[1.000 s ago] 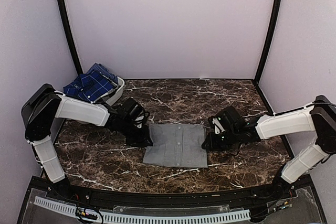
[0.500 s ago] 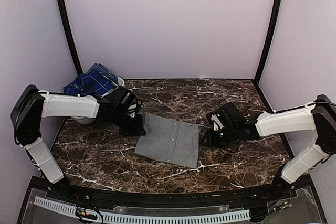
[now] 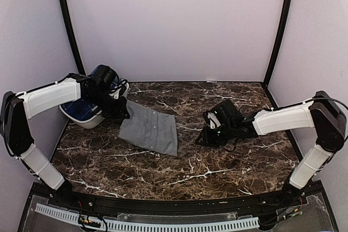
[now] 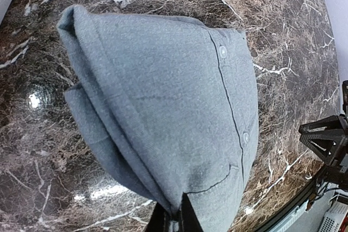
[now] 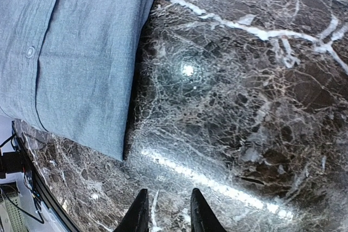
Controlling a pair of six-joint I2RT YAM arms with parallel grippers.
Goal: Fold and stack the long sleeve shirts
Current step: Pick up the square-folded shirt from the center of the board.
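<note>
Much of the dark blue plaid shirt (image 3: 80,110) is hidden behind the left arm. Only a patch of it shows inside the white oval plastic basket (image 3: 92,124), just behind the left gripper (image 3: 119,111), and its thin white lines are hard to make out.

In the left wrist view, the left gripper (image 4: 175,220) is cut off by the bottom edge, so only its two dark fingertips show. They are pinched tight together on a corner of the folded grey shirt (image 3: 151,129), a plain woven cloth button-up. The grey shirt (image 4: 163,107) fans out ahead of these jaws in soft layered folds. Its far part lies on the dark brown marble table (image 3: 217,101), which is glossy with white veins. Two small round buttons show along the placket seam.

The right gripper (image 3: 202,138) sits low over the table, well apart from the cloth. In its wrist view, the right gripper (image 5: 168,210) has its two black fingers a little apart, with only bare marble between them and nothing held. The grey shirt (image 5: 70,52) lies ahead and to the left of these jaws. The frame cuts it off at the top and left, and two buttons are visible.

In all there are two shirts, one basket and two arms.
</note>
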